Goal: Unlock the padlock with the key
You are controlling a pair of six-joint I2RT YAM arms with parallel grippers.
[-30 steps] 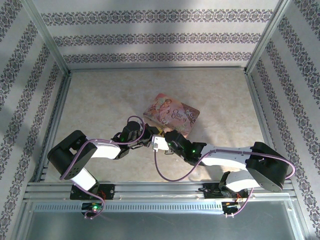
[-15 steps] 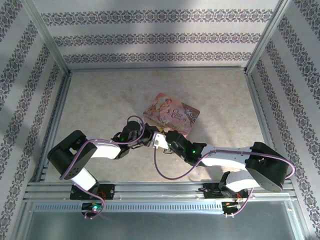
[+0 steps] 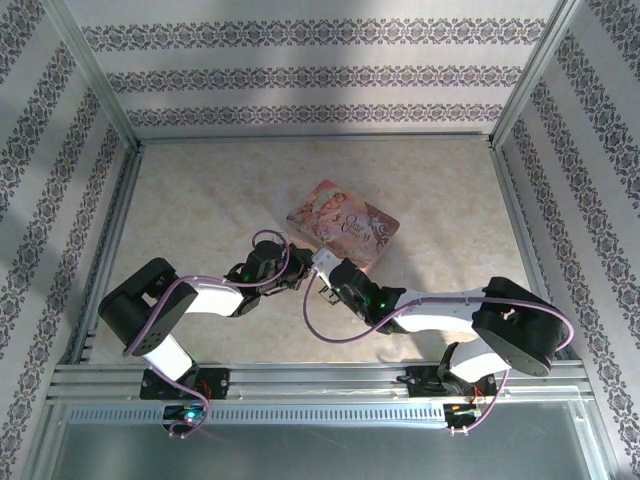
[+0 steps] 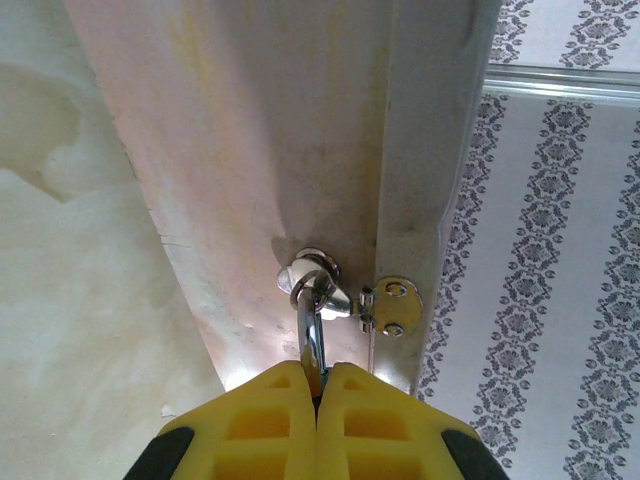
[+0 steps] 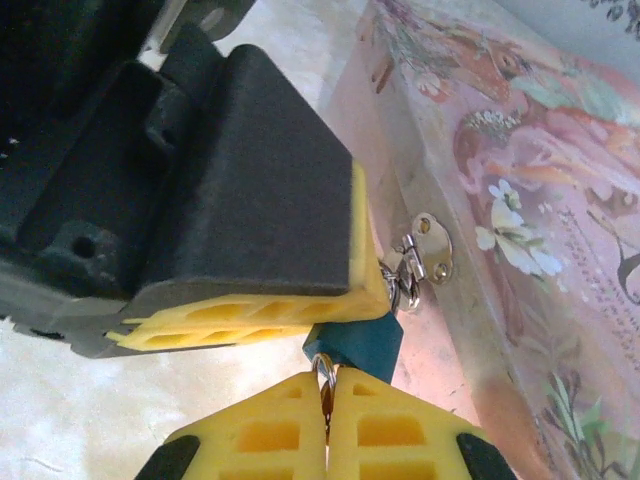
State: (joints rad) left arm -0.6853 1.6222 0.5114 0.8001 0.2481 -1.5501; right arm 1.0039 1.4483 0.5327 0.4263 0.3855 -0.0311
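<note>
Wallpapered panels are enclosing a pale marbled bench (image 3: pixel 200 200), and the work is sitting near its middle.

Item 1: the padlock (image 5: pixel 358 345) is hanging by its shackle from the hasp (image 5: pixel 432 245) on the near long side of the pink tin (image 3: pixel 345 225). Its teal body is showing in the narrow space between my two sets of fingers.

Item 2: my left gripper (image 4: pixel 318 385) is pressing its jaws together on the padlock, with the chrome shackle running up out of the yellow pads to the hasp.

Item 3: my right gripper (image 5: pixel 327 388) is pinching the key (image 5: pixel 323 376) between closed pads. Only a sliver of metal and a small ring are showing, touching the base of the teal body. I cannot tell whether the blade is seated in the keyway.

Change noted: over the last second my right gripper has been turning nearly in place, while the left gripper is holding station.

Assessment: I am judging this as the key-turning step under way, with the shackle not yet released. The key is already being turned.
</note>
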